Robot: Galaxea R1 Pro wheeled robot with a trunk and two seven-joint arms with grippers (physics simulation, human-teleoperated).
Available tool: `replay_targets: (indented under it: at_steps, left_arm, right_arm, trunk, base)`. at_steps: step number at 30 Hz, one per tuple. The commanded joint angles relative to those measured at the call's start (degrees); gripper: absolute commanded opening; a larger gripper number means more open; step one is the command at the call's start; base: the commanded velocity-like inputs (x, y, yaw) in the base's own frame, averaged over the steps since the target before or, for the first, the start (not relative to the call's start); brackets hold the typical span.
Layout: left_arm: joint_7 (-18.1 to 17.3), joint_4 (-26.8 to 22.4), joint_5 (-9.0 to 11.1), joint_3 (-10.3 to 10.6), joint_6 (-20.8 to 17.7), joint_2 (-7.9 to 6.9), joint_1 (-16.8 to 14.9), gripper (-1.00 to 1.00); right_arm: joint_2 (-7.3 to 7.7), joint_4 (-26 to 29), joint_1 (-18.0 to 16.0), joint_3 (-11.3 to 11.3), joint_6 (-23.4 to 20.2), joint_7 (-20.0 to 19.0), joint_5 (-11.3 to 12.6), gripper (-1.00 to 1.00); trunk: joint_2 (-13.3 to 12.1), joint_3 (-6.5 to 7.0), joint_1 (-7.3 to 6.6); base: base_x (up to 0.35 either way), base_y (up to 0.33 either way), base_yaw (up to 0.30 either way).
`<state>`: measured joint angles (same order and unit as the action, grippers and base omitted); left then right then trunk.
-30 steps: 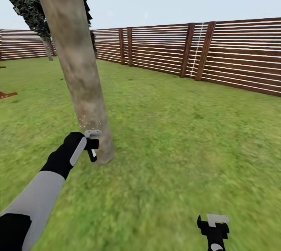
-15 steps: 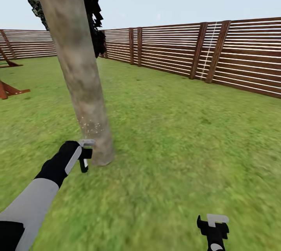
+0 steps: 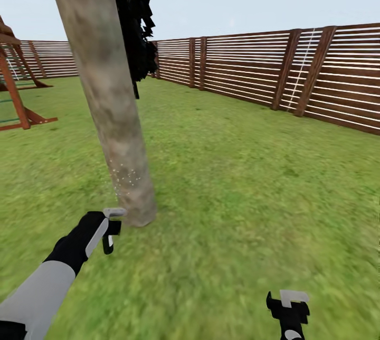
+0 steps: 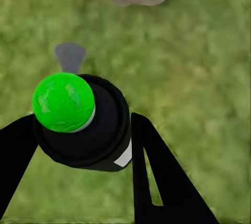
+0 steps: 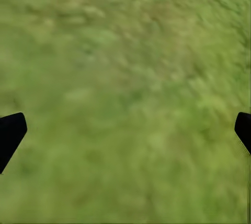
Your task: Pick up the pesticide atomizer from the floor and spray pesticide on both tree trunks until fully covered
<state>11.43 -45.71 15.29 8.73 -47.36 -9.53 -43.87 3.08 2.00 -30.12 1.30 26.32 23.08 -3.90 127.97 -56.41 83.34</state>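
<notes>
Left gripper clamped round the pesticide atomizer, held low just beside the tree trunk base, w/ whitish pesticide specks on the bark above it. Right gripper hangs wide apart over the lawn, fence behind.

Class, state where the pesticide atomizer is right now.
In the head view, the pesticide atomizer sits low on the left, gripped in the left end effector just short of the tree trunk's base, above the lawn.
</notes>
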Motion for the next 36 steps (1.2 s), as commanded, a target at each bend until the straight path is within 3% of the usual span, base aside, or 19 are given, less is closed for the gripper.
replay_targets:
  at_steps: [1,5,8,10,25,36]
  left_arm:
    - [1.3,-0.1,0.6,0.4,-0.2,0.12,0.3,-1.0]
    - [2.0,1.9,0.7,0.3,0.0,0.24,1.5,-1.0]
    - [2.1,4.3,0.6,0.2,5.1,-0.09,1.8,-1.0]
    - [2.1,5.2,0.6,0.1,6.0,0.0,1.8,-1.0]
    - [1.5,5.5,1.4,0.2,6.3,0.48,1.8,-1.0]
    - [1.5,5.5,1.5,0.2,6.3,0.49,1.8,-1.0]
  right_arm:
    - [0.0,-0.1,0.0,0.1,0.0,0.4,-0.4,1.0]
    - [0.08,-0.1,0.0,0.1,0.0,0.4,-0.4,1.0]
    - [0.0,-0.1,0.0,0.1,0.0,0.4,-0.4,1.0]
    - [0.0,-0.1,0.0,0.1,0.0,0.4,-0.4,1.0]
    - [0.0,-0.1,0.0,0.1,0.0,0.4,-0.4,1.0]
    - [0.0,-0.1,0.0,0.1,0.0,0.4,-0.4,1.0]
  trunk:
    - [0.0,-0.05,-0.01]
    - [0.0,-0.05,-0.01]
    - [0.0,-0.05,-0.01]
    - [0.0,-0.05,-0.01]
    - [0.0,-0.05,-0.01]
    - [0.0,-0.05,-0.01]
  base:
    - [0.017,-0.274,0.011]
    - [0.115,-0.274,0.002]
    - [0.151,-0.266,0.0]
    - [0.171,-0.25,0.0]
    - [0.087,-0.262,0.236]
    - [0.055,-0.278,0.021]
